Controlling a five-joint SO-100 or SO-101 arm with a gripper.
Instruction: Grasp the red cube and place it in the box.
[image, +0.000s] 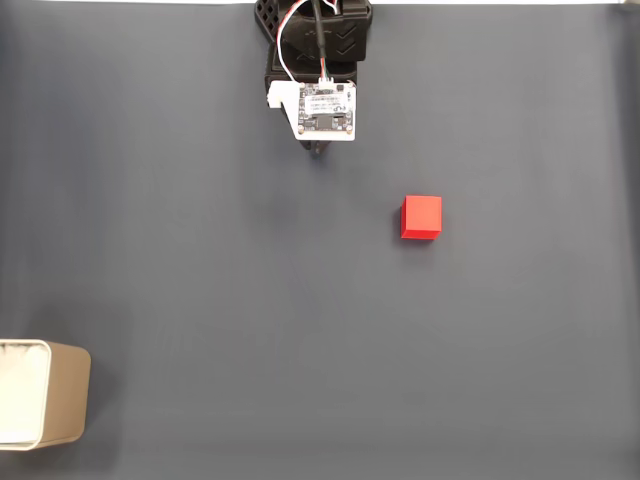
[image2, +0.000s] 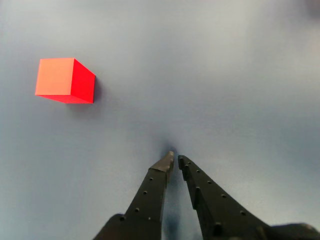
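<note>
The red cube (image: 421, 217) rests on the dark grey mat, right of centre in the fixed view. In the wrist view the red cube (image2: 64, 80) sits at the upper left, well away from my gripper (image2: 175, 159). The two black fingers nearly meet at their tips with nothing between them, so the gripper is shut. In the fixed view the arm comes in from the top edge, and the gripper (image: 319, 150) is mostly hidden under the wrist's white circuit board. The beige box (image: 45, 394) stands at the lower left corner, cut off by the frame edge.
The dark grey mat (image: 250, 300) covers the whole table. A wide stretch of bare mat lies between the cube and the box.
</note>
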